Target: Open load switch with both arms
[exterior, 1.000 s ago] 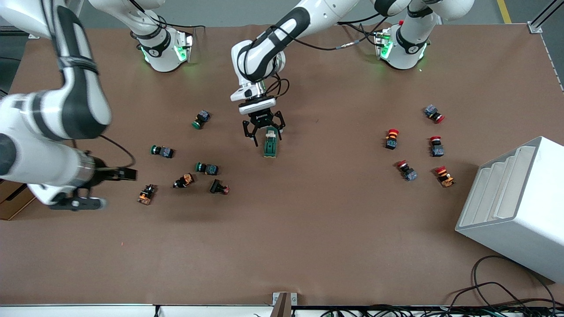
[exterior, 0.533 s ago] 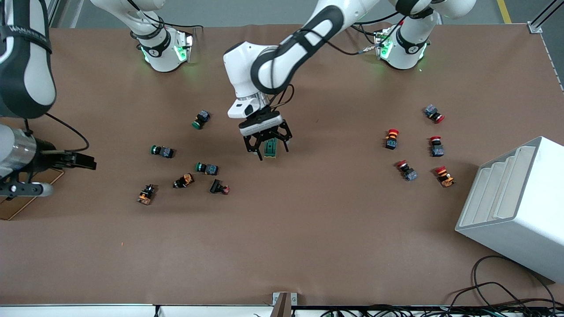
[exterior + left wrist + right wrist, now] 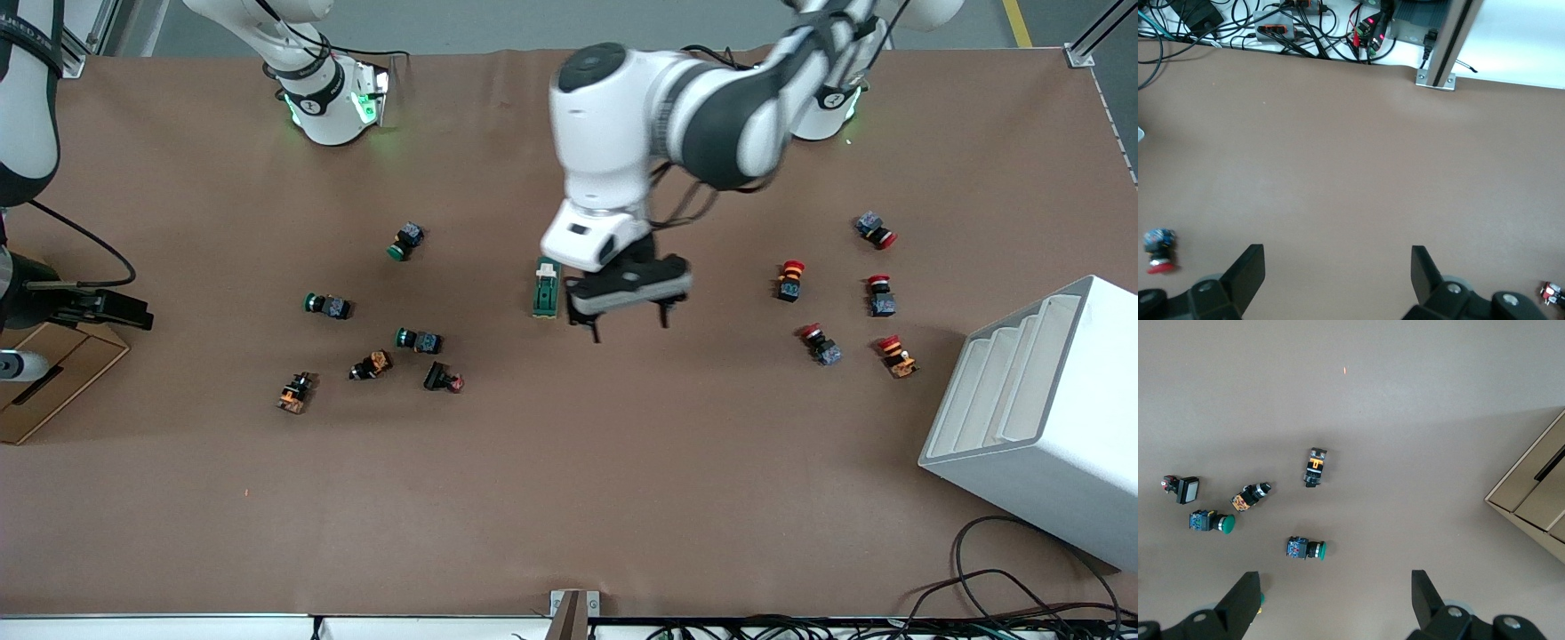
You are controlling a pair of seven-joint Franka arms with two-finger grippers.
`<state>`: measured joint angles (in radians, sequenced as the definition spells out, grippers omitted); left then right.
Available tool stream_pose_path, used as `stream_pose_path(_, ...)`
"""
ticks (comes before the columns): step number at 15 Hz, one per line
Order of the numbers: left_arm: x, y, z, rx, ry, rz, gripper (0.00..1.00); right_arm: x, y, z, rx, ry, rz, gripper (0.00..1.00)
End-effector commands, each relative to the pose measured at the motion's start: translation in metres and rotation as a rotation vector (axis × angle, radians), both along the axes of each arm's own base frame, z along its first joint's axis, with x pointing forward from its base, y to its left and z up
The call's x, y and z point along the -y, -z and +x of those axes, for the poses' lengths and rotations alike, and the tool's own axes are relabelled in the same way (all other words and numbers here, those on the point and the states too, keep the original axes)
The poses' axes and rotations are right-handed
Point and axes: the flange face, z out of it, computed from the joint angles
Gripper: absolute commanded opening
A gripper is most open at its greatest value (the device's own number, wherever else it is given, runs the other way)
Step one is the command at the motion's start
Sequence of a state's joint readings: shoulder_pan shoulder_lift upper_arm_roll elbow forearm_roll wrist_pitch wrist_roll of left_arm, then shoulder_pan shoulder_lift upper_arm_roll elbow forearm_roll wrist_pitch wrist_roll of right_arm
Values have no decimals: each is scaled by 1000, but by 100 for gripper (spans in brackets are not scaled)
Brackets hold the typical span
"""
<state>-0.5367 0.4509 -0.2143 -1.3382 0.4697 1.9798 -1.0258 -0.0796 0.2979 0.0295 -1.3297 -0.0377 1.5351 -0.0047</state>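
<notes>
The load switch point(image 3: 545, 288), a dark green block with a white lever at the end toward the robots' bases, lies on the brown table near its middle. Nothing is touching it. My left gripper point(image 3: 629, 327) hangs open over bare table just beside the switch, toward the left arm's end. In the left wrist view the left gripper point(image 3: 1338, 275) has its jaws wide apart with only brown table between them, and the switch is out of that view. My right gripper point(image 3: 133, 313) is open at the table's edge at the right arm's end, and the right wrist view point(image 3: 1331, 597) shows it empty.
Several green, orange and black push buttons point(image 3: 418, 340) lie scattered toward the right arm's end. Red-capped buttons point(image 3: 789, 280) lie toward the left arm's end. A white stepped bin point(image 3: 1040, 418) stands at that end. A cardboard box point(image 3: 53, 373) sits under the right gripper.
The left gripper has left the load switch and swung up and toward the left arm's end. The switch stays in place. The right arm has drawn back to the table's edge.
</notes>
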Motion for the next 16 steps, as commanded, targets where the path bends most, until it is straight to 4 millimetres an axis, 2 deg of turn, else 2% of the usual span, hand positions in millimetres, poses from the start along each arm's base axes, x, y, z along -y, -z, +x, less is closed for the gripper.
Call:
stream_pose_path(1, -56, -38, 18, -53, 26, -54, 97, -6, -7, -3, -11, -5, 3, 100)
stream_pose_path(3, -98, -50, 31, -117, 57, -49, 97, -15, -4, -9, -67, -18, 10, 100)
stream_pose_path(5, -142, -73, 43, -168, 108, -36, 98, -18, -13, -17, -98, -23, 17, 100)
stream_pose_path(8, -193, -91, 50, -214, 151, -24, 99, -13, -36, -32, -74, -12, 49, 100)
stream_pose_path(10, -229, -103, 54, -231, 138, -52, 100, -17, -42, -42, -80, -17, 52, 100)
stream_pose_path(13, -288, -114, 61, -257, 107, -100, 100, -35, -54, -64, -67, -45, 44, 100)
stream_pose_path(15, -316, -112, 61, -307, 128, -81, 100, -41, -61, -71, -62, -56, 36, 100)
stream_pose_path(16, -328, -117, 57, -319, 142, -71, 100, -44, -64, -73, -57, -62, 34, 100)
